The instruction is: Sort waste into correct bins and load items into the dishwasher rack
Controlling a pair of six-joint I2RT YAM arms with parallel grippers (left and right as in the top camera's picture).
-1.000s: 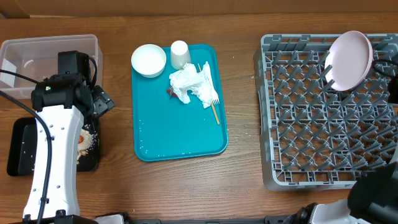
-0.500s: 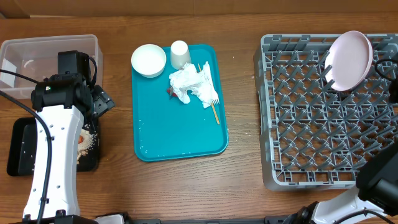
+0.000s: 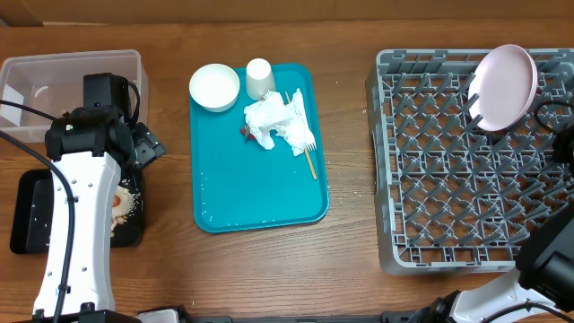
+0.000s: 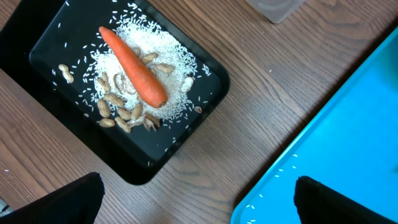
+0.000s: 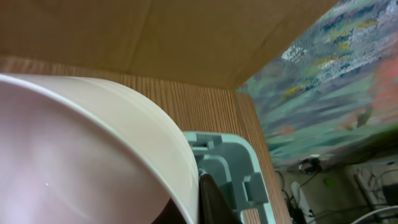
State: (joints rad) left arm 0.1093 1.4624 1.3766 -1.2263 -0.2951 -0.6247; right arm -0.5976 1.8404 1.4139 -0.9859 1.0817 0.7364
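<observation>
Spread wide and empty at the left end effector (image 4: pixel 199 202), hovering over the table (image 4: pixel 249 143). Just ahead of it, a carrot (image 4: pixel 134 65) on rice (image 4: pixel 174 56) and peanuts (image 4: pixel 115 99) in the black tray (image 4: pixel 205 93). Clamped tight at the right end effector (image 5: pixel 208 202), on the rim of the pinkish plate (image 5: pixel 74 155); tilted on edge, with the dishwasher rack (image 3: pixel 448 179) below.

White left arm (image 3: pixel 76 215) reaches from the near-left edge toward the far side, wrist tipped down. The left gripper (image 4: pixel 199 202) points downward, jaws spread wide, nothing between them. The right arm (image 3: pixel 549 256) rises from the near-right corner, mostly out of frame; the right gripper (image 5: pixel 210 200) sits far right, jaws closed.
</observation>
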